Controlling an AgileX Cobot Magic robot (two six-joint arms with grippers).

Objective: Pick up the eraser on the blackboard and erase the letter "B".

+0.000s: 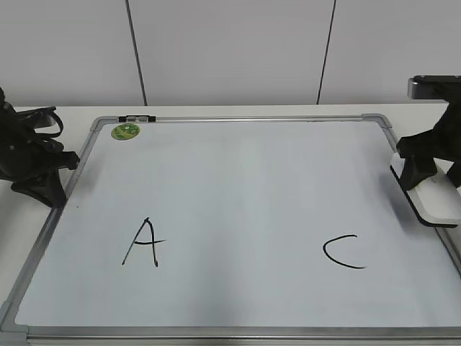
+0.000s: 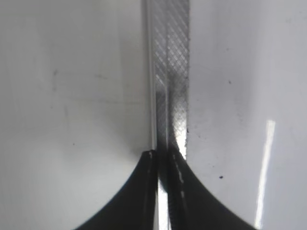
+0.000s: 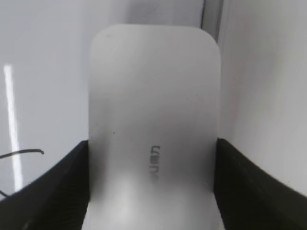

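The blackboard point(image 1: 238, 180) is a white board with a silver frame, lying flat on the table. No letter "B" shows on it; the board is bare between a black "A" point(image 1: 144, 243) and a black "C" point(image 1: 344, 252). The white eraser point(image 1: 436, 205) is held up over the board's right edge. My right gripper point(image 1: 416, 169) is shut on its sides near the middle. In the right wrist view the eraser point(image 3: 153, 105) fills the space between the two fingers of the right gripper point(image 3: 152, 143). My left gripper point(image 1: 45, 182) is shut and empty at the board's left frame.
A round green sticker point(image 1: 125, 130) sits at the board's far left corner. In the left wrist view the shut fingers point(image 2: 163, 154) rest over the board's ribbed metal frame point(image 2: 170, 72). A black stroke point(image 3: 24, 153) shows left of the eraser in the right wrist view.
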